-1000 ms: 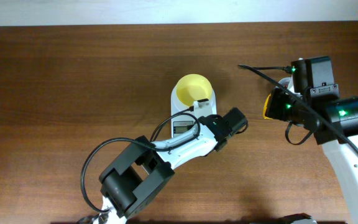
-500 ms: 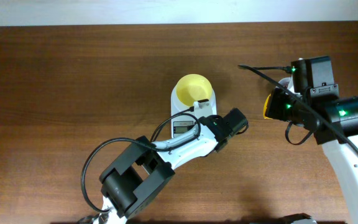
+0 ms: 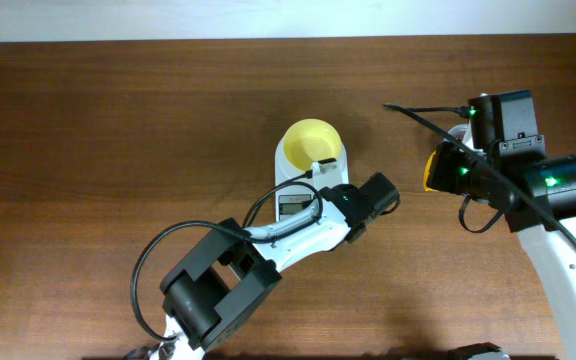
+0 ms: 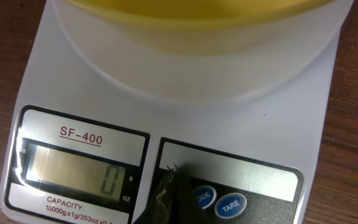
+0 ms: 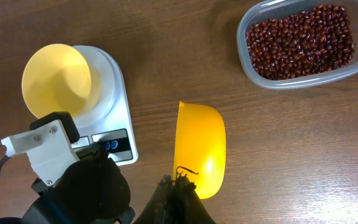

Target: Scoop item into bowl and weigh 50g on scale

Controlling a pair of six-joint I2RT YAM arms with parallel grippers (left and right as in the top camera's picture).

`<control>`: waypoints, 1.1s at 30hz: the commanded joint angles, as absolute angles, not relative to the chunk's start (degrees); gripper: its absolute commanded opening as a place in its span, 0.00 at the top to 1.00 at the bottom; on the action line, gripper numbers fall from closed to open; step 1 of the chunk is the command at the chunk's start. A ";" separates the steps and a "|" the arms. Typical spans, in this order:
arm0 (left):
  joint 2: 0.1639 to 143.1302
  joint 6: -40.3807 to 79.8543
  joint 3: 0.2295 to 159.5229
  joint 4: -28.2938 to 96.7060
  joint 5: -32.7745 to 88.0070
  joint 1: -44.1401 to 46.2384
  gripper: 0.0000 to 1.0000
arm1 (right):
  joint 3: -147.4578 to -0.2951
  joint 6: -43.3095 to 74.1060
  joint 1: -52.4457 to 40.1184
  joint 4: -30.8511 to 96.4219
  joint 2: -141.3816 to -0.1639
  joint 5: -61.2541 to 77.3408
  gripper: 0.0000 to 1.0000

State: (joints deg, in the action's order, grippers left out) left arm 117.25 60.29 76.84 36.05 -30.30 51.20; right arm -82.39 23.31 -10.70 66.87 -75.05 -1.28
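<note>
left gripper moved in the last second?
No. The left gripper sits at the same spot over the scale's button end in every overhead frame.

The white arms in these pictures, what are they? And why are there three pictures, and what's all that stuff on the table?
They are two robot arms, each ending in a two-finger pincher called a gripper. One picture looks down from above the table. The other two come from little cameras, one on each wrist.

On the brown table sits a white scale with an empty yellow bowl on top. Its display shows zero. The left gripper is shut, with its tip down at the panel right beside the blue buttons. The right gripper is shut on a bright yellow scoop. Nearby is a clear container full of small reddish-brown beans.
</note>
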 commanded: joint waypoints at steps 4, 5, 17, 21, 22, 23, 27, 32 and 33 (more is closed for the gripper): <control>120.92 60.82 75.77 36.01 -27.83 49.60 1.00 | -83.57 22.92 -10.87 66.89 -74.41 -1.98 0.96; 120.92 60.82 75.77 36.01 -27.86 49.60 1.00 | -83.57 22.92 -10.87 66.89 -74.41 -1.98 0.96; 120.97 60.80 75.77 36.91 -27.68 49.60 1.00 | -83.57 22.92 -10.87 67.16 -74.41 -1.98 0.96; 120.97 60.80 75.77 36.97 -27.68 49.60 1.00 | -83.57 22.92 -10.87 67.16 -74.41 -1.98 0.96; 120.97 60.80 75.77 36.97 -27.68 49.60 1.00 | -83.57 22.92 -10.87 67.16 -74.41 -1.98 0.96; 120.97 60.80 75.77 37.08 -27.68 49.60 1.00 | -83.57 22.92 -10.87 67.18 -74.41 -1.98 0.96; 121.19 60.80 75.77 36.93 -27.68 49.60 1.00 | -83.57 22.92 -10.87 67.18 -74.41 -1.98 0.96; 121.19 60.80 75.77 36.95 -27.46 49.63 1.00 | -83.57 22.92 -10.87 67.40 -74.41 -1.96 0.96; 121.19 60.80 75.77 37.06 -26.68 49.74 1.00 | -83.57 22.92 -10.87 67.42 -74.41 -1.96 0.96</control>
State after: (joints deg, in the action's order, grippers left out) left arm 117.34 60.29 77.03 36.16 -30.30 50.54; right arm -82.39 23.33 -10.70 67.33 -75.05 -1.30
